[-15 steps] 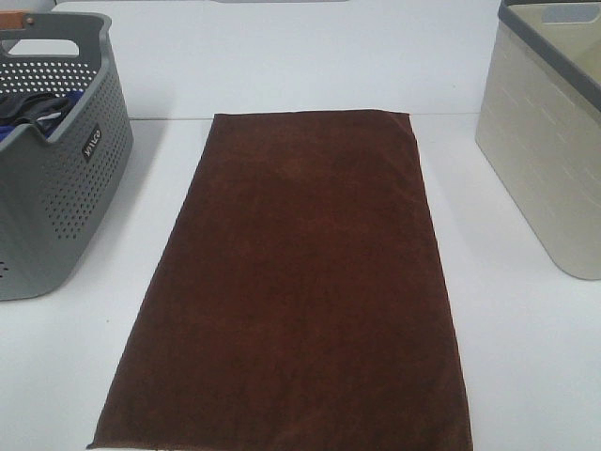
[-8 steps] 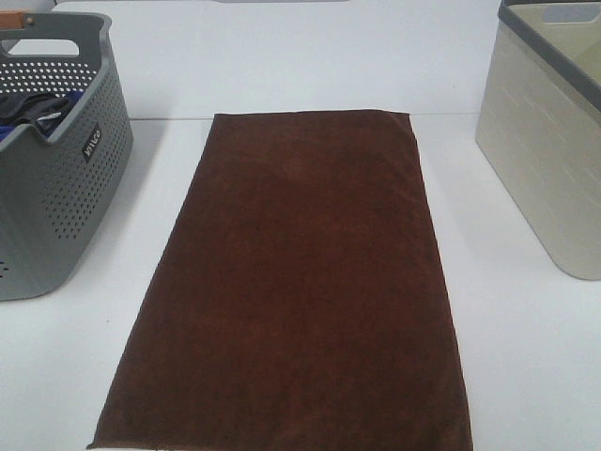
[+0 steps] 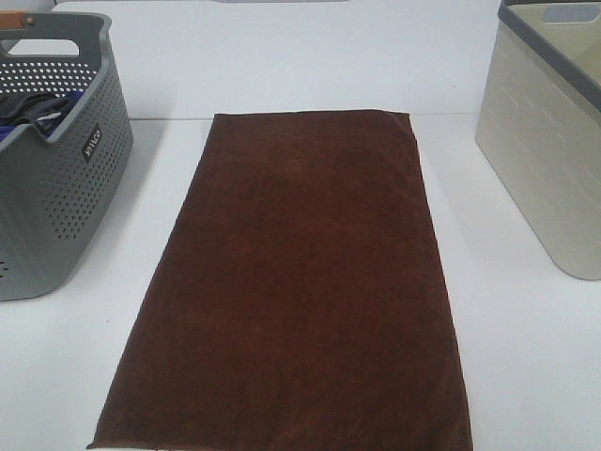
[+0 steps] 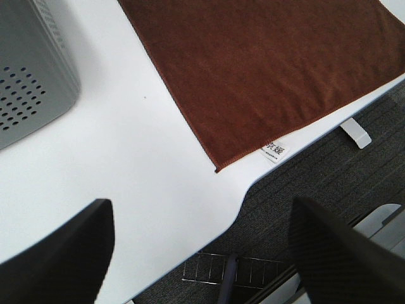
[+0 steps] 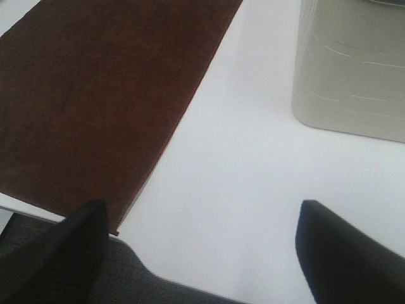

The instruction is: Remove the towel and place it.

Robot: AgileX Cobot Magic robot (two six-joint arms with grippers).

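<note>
The dark brown towel (image 3: 296, 282) lies spread flat along the middle of the white table (image 3: 526, 357), its near edge at the table's front edge. In the left wrist view the towel (image 4: 266, 69) shows its near corner with a small white care tag (image 4: 273, 151). The right wrist view shows the towel's (image 5: 95, 101) other near corner. My left gripper (image 4: 199, 253) hovers open above the table's front edge, clear of the towel. My right gripper (image 5: 202, 247) is open too, over bare table beside the towel. Neither gripper appears in the exterior high view.
A grey perforated basket (image 3: 56, 188) with dark laundry stands at the left, also seen as the basket wall (image 4: 31, 69). A cream bin (image 3: 554, 141) stands at the right, seen again as the bin (image 5: 351, 69). Below the table edge lies dark carpet (image 4: 316, 183).
</note>
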